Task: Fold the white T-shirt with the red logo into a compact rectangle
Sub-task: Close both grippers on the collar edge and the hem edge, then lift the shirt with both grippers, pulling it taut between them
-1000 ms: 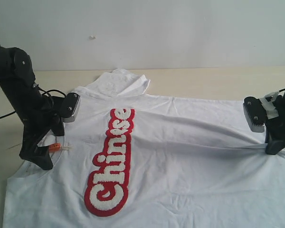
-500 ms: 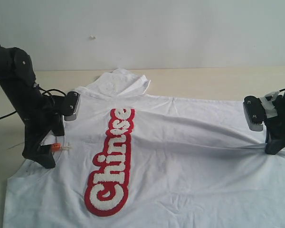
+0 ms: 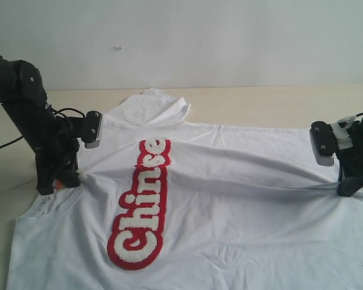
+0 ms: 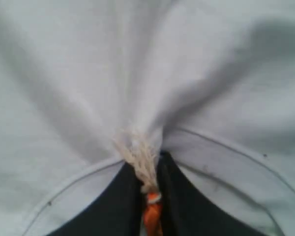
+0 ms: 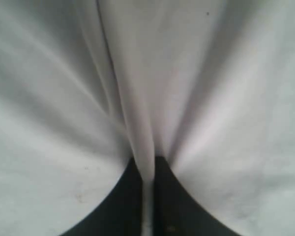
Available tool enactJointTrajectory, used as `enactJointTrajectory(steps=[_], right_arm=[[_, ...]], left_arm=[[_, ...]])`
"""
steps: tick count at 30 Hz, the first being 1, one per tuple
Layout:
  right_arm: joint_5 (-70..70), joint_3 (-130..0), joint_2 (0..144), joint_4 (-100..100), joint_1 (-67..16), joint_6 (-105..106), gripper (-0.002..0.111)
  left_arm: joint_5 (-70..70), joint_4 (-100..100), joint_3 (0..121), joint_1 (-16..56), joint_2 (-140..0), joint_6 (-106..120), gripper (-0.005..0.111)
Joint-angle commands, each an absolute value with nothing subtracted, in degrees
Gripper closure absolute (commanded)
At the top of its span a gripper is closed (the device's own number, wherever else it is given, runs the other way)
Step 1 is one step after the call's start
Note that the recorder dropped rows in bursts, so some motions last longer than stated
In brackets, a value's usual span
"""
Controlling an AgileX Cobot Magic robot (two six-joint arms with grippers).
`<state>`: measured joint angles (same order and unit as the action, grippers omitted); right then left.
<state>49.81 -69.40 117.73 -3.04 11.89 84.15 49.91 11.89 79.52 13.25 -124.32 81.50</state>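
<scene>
The white T-shirt (image 3: pixel 230 205) lies spread on the table, its red logo (image 3: pixel 142 208) running lengthwise left of centre. At the shirt's left edge my left gripper (image 3: pixel 63 181) is closing on the collar, pulling creases toward it. Up close, its black fingers (image 4: pixel 113 206) pinch the bunched collar hem and the orange tag (image 4: pixel 151 216). My right gripper (image 3: pixel 351 188) is shut on the shirt's right edge, a taut fold running to it. In the right wrist view the dark fingers (image 5: pixel 123 206) clamp a ridge of white cloth (image 5: pixel 147 147).
A sleeve (image 3: pixel 151 109) sticks out at the far side of the shirt. The beige table (image 3: pixel 260 106) meets a pale wall (image 3: pixel 199 42) behind. Black cables (image 3: pixel 3 145) trail from the left arm.
The left gripper dropped lower and began closing on the collar at the orange tag, drawing cloth leftward; the logo shifted slightly. The right gripper stayed put.
</scene>
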Motion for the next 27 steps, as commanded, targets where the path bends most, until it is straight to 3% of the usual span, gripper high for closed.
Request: enactJointTrajectory(steps=[1,9,10,27], right_arm=[[49.5,-68.4,120.0,-1.6,12.0,83.3,0.108],[49.3,-68.4,120.0,-1.6,12.0,82.4,0.108],[49.3,-68.4,120.0,-1.6,12.0,82.4,0.108],[47.9,-68.4,119.5,-2.7,12.0,81.2,0.108]], left_arm=[[54.1,10.8,77.5,13.1,-127.7,80.5,0.074],[58.4,9.4,77.5,13.1,-127.3,78.6,0.005],[59.0,8.2,77.5,13.1,-127.1,77.8,0.002],[55.8,-1.0,77.5,13.3,-131.9,71.0,0.002]])
